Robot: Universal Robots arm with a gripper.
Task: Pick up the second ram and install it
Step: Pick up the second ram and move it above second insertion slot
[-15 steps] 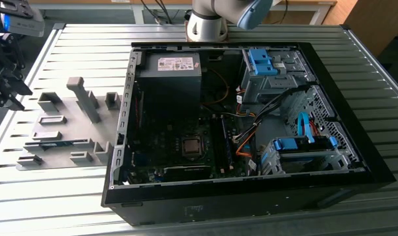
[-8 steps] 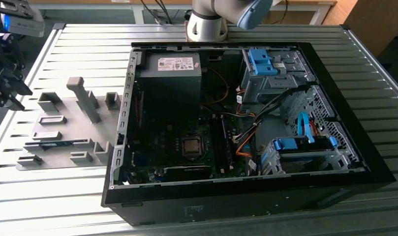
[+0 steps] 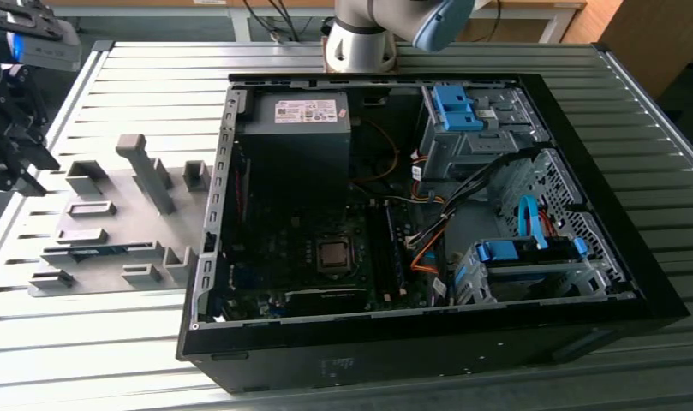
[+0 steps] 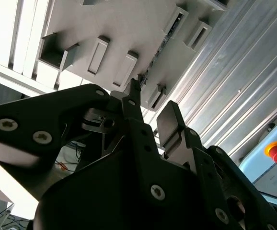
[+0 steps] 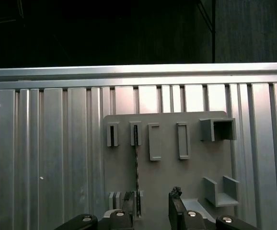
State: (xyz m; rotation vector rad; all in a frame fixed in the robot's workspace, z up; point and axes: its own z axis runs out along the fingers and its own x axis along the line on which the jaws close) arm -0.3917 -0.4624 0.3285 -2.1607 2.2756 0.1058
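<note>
The second ram (image 5: 136, 172) stands on its long edge in slots of the grey fixture plate (image 5: 167, 182), seen as a thin dark-green strip. In the exterior view the ram (image 3: 98, 250) lies near the plate's front, at that view's left. My gripper (image 5: 153, 210) hovers above the plate, open, with nothing between its fingers. The fingertips are well above and away from the stick. In the second wrist view the black fingers (image 4: 134, 98) point toward the ram (image 4: 160, 48) from a distance. In the exterior view the gripper (image 3: 24, 163) hangs at the far left edge.
An open black computer case (image 3: 575, 317) fills the table's middle and the exterior view's right, with motherboard (image 3: 323, 257), power supply (image 3: 295, 128) and blue drive-bay clips (image 3: 455, 107). Grey fixture blocks (image 3: 146, 167) rise from the plate. The arm's base (image 3: 363, 43) stands behind the case.
</note>
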